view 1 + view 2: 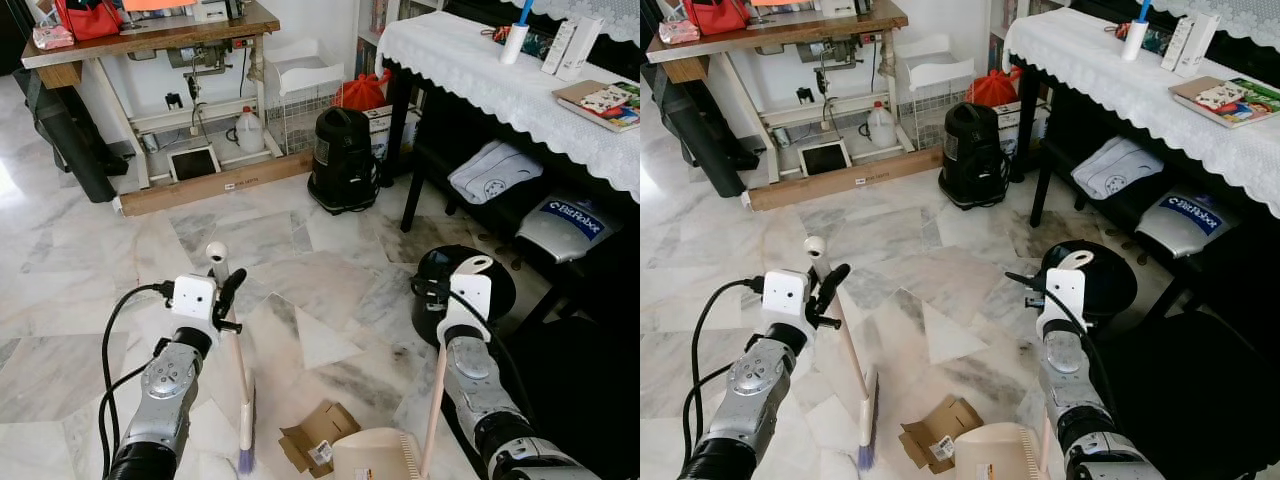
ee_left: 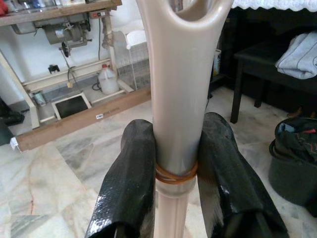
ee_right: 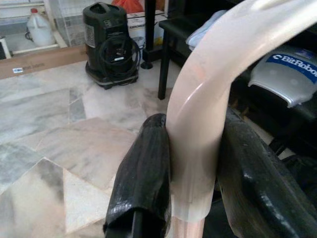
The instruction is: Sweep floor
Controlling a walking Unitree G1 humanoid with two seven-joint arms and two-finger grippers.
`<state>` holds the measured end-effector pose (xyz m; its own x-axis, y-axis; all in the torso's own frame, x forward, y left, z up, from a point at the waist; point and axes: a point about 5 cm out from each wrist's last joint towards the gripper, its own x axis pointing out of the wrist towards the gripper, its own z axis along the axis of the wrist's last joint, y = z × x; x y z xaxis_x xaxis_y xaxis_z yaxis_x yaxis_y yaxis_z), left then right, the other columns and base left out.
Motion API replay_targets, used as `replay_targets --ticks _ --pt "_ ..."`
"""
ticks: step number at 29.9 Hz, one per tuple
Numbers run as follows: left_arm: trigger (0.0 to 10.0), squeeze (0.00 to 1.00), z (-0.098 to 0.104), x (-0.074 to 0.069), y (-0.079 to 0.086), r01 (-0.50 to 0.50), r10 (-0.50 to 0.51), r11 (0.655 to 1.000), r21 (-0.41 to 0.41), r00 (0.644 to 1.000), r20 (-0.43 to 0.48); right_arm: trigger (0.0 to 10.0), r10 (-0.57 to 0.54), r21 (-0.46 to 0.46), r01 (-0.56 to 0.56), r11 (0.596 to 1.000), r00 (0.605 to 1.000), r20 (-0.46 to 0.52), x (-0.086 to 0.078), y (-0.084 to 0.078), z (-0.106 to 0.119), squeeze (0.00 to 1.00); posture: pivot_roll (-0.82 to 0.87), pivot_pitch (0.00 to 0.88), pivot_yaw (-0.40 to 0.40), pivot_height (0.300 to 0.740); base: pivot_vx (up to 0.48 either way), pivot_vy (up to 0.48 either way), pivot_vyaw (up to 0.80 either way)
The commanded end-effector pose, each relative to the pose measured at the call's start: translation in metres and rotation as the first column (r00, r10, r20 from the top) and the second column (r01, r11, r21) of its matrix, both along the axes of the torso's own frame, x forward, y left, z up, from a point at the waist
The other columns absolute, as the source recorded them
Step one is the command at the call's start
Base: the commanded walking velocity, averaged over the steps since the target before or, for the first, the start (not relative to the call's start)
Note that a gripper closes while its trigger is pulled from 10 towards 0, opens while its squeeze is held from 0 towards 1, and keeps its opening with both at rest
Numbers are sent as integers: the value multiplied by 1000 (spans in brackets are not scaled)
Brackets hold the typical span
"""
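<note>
Marble floor (image 1: 330,270), head view: my left gripper (image 1: 226,292) holds the broom (image 1: 243,400) near its top, bristles down just beside a scrap of cardboard (image 1: 318,435); my right gripper (image 1: 462,290) holds the dustpan (image 1: 375,455) by its long handle, pan touching the cardboard. Left wrist view: both fingers (image 2: 126,188) pinch the broom shaft (image 2: 177,124). Right wrist view: fingers (image 3: 143,173) clamp the curved dustpan handle (image 3: 203,129). Best, I judge, is a short, low stroke toward the pan (pan lip flat).
</note>
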<state>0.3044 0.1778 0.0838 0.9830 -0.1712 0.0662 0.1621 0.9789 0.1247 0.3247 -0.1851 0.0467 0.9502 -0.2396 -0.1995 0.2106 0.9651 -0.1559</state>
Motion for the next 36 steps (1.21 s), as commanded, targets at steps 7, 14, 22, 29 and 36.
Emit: replay_targets --ticks 7,14,22,29,36 --pt "10000 0 2 1 0 17 -17 1000 -11 1000 -4 10000 8 29 -3 1000 989 -150 -5 -5 -11 0 -30 53 17 740 0 0 0" --pt "10000 0 2 1 -1 23 -23 1000 -13 1000 -10 10000 -2 87 26 996 963 -269 -11 -8 -19 0 -37 58 16 740 0 0 0" --pt "10000 0 1 1 -1 26 -27 1000 -12 1000 -15 10000 21 150 33 988 938 -347 -15 -4 -25 0 -37 58 16 740 0 0 0" --pt "10000 0 1 1 -1 30 -30 999 -12 999 -18 10000 42 210 50 976 909 -414 -19 -1 -29 0 -36 60 16 740 0 0 0" --pt "10000 0 1 1 -1 29 -29 1000 -10 999 -18 10000 37 166 27 986 929 -368 -16 -2 -20 0 -36 59 17 740 0 0 0"
